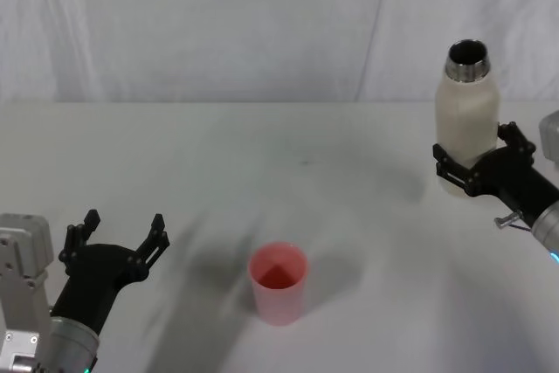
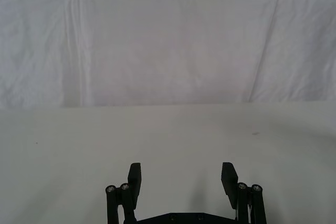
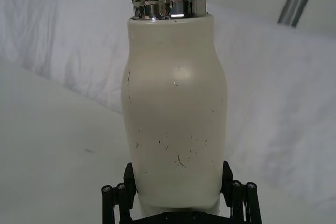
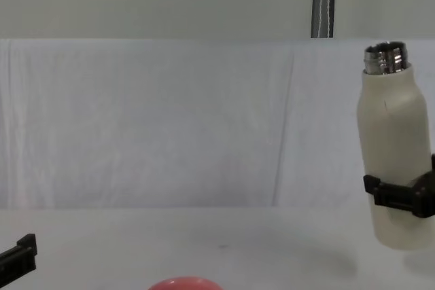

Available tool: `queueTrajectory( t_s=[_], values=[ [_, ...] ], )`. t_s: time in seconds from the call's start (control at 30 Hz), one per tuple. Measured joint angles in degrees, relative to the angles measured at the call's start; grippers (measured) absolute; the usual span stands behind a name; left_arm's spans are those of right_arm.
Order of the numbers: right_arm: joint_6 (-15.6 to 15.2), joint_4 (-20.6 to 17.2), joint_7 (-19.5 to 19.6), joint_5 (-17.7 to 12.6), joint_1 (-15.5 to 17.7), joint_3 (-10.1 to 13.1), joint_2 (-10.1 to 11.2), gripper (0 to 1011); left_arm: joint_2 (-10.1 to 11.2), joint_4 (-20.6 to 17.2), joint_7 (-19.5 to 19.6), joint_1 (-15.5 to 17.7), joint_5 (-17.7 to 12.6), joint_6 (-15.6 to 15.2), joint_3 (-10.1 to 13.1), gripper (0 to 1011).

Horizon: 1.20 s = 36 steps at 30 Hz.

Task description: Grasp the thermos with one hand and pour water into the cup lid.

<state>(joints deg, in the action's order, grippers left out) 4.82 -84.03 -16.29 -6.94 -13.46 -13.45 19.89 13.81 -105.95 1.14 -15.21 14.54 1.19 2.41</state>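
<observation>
**A:** Nearest thing first: left gripper (image 1: 121, 235), low on the robot's left, just above the table (image 1: 262, 155). What's it doing?

**B:** Nothing. Jaws spread wide, nothing between them. Left wrist view (image 2: 182, 179) shows both black blocky fingers (image 2: 135, 178) well apart, bare tabletop past them.

**A:** And the right gripper (image 1: 479, 156)?

**B:** Clamped on the thermos (image 1: 467, 115), far right side of the table. Jaws pinch the lower body from both sides. Right wrist view (image 3: 176, 184): the bottle (image 3: 176, 114) fills the whole gap, fingers (image 3: 227, 177) tight against its walls.

**A:** Is the bottle on the table?

**B:** Chest view has its base (image 4: 396, 161) looking clear of the surface, shadow below it. Near upright, slight lean. Black jaw (image 4: 401, 198) wraps around about a third of the way up.

**A:** Surface details?

**B:** Cream-white matte body, rounded shoulders, small dark scuffs and scratches low down. Shiny steel neck, threaded, mouth open.

**A:** Cup lid?

**B:** Cup lid (image 1: 279, 283) stands upright near the front middle of the table, well apart from both grippers, closer to the left one. Pink-red, smooth plastic look, tapered round wall, open top. Chest view catches just its curved top edge (image 4: 185, 283).

**A:** Background?

**B:** White cloth (image 1: 262, 24) hung behind the table, soft vertical creases. Tabletop plain white, matte.
</observation>
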Motion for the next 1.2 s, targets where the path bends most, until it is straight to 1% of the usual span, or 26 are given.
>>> queueTrajectory(
  t_s=[0.03, 0.07, 0.17, 0.2, 0.37, 0.4, 0.43, 0.53, 0.7, 0.73, 0.8, 0.83, 0.93, 0.97, 1.0, 1.07, 1.1, 1.13, 1.17, 1.2],
  values=[
    [0.28, -0.46, 0.11, 0.64, 0.23, -0.07, 0.34, 956, 0.00, 0.00, 0.00, 0.00, 0.00, 0.00, 0.00, 1001],
    [0.84, -1.26, 0.32, 1.92, 0.67, -0.19, 0.88, 956, 0.00, 0.00, 0.00, 0.00, 0.00, 0.00, 0.00, 1001],
    [1.84, -2.29, 0.59, 3.56, 1.39, -0.28, 1.46, 956, 0.00, 0.00, 0.00, 0.00, 0.00, 0.00, 0.00, 1001],
    [2.50, -2.80, 0.77, 4.67, 1.84, -0.40, 1.75, 956, 0.00, 0.00, 0.00, 0.00, 0.00, 0.00, 0.00, 1001],
    [4.26, -4.03, 1.25, 7.77, 3.01, -0.93, 2.35, 956, 0.00, 0.00, 0.00, 0.00, 0.00, 0.00, 0.00, 1001],
    [5.13, -4.55, 1.42, 9.45, 3.57, -1.30, 2.58, 956, 0.00, 0.00, 0.00, 0.00, 0.00, 0.00, 0.00, 1001],
    [5.13, -4.55, 1.42, 9.45, 3.57, -1.30, 2.58, 956, 0.00, 0.00, 0.00, 0.00, 0.00, 0.00, 0.00, 1001],
    [6.29, -5.36, 1.58, 12.06, 4.39, -2.00, 2.95, 956, 0.00, 0.00, 0.00, 0.00, 0.00, 0.00, 0.00, 1001],
    [7.42, -6.00, 1.68, 14.99, 5.05, -2.94, 3.40, 956, 0.00, 0.00, 0.00, 0.00, 0.00, 0.00, 0.00, 1001],
    [8.12, -6.15, 2.02, 17.02, 5.26, -3.54, 3.68, 956, 0.00, 0.00, 0.00, 0.00, 0.00, 0.00, 0.00, 1001],
    [8.53, -6.21, 2.28, 18.31, 5.34, -3.89, 3.85, 956, 0.00, 0.00, 0.00, 0.00, 0.00, 0.00, 0.00, 1001],
    [8.96, -6.23, 2.71, 19.84, 5.38, -4.28, 4.04, 956, 0.00, 0.00, 0.00, 0.00, 0.00, 0.00, 0.00, 1001],
    [9.54, -6.23, 3.54, 22.40, 5.38, -4.93, 4.30, 956, 0.00, 0.00, 0.00, 0.00, 0.00, 0.00, 0.00, 1001],
    [9.75, -6.23, 3.98, 23.69, 5.36, -5.23, 4.40, 956, 0.00, 0.00, 0.00, 0.00, 0.00, 0.00, 0.00, 1001],
    [10.06, -6.17, 4.75, 25.87, 5.26, -5.77, 4.58, 956, 0.00, 0.00, 0.00, 0.00, 0.00, 0.00, 0.00, 1001],
    [10.23, -5.96, 5.47, 27.60, 5.14, -6.22, 4.71, 956, 0.00, 0.00, 0.00, 0.00, 0.00, 0.00, 0.00, 1001],
    [10.36, -5.67, 6.20, 29.51, 4.97, -6.64, 4.80, 956, 0.00, 0.00, 0.00, 0.00, 0.00, 0.00, 0.00, 1001],
    [10.39, -5.55, 6.46, 30.17, 4.88, -6.83, 4.83, 956, 0.00, 0.00, 0.00, 0.00, 0.00, 0.00, 0.00, 1001],
    [10.45, -5.26, 7.06, 31.76, 4.63, -7.32, 4.91, 956, 0.00, 0.00, 0.00, 0.00, 0.00, 0.00, 0.00, 1001],
    [10.47, -5.14, 7.25, 32.39, 4.53, -7.49, 4.93, 956, 0.00, 0.00, 0.00, 0.00, 0.00, 0.00, 0.00, 1001]
  ],
)
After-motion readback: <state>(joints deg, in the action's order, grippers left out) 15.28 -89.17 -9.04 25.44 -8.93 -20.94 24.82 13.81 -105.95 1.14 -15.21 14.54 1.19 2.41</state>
